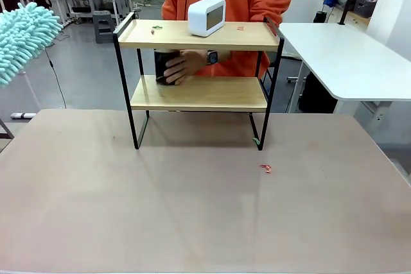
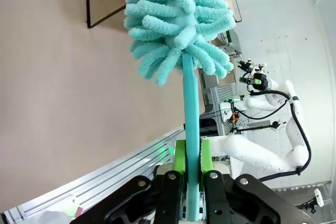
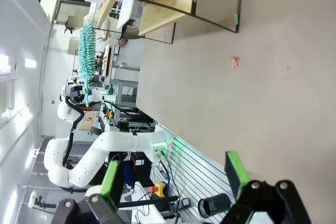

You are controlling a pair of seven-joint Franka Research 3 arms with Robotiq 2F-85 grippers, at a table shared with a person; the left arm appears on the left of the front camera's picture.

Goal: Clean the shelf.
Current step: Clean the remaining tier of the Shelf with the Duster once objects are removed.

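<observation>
The shelf [image 1: 199, 35] stands at the table's far middle, with small red and green scraps on its top board. A person in an orange top reaches a hand [image 1: 183, 67] from behind and holds a black cup [image 1: 164, 62] on the lower board. My left gripper [image 2: 192, 157] is shut on the handle of a fluffy teal duster [image 2: 178, 19]. The duster head [image 1: 22, 36] hangs at the left edge of the front view, well clear of the shelf. My right gripper [image 3: 173, 174] is open and holds nothing, well above the table and far from the shelf [image 3: 173, 1].
A white clock-like box [image 1: 207, 16] sits on the top board. One red scrap [image 1: 266, 168] lies on the brown table in front of the shelf's right leg, a green bit [image 1: 256, 140] at that leg. A white side table [image 1: 347, 56] stands at the right.
</observation>
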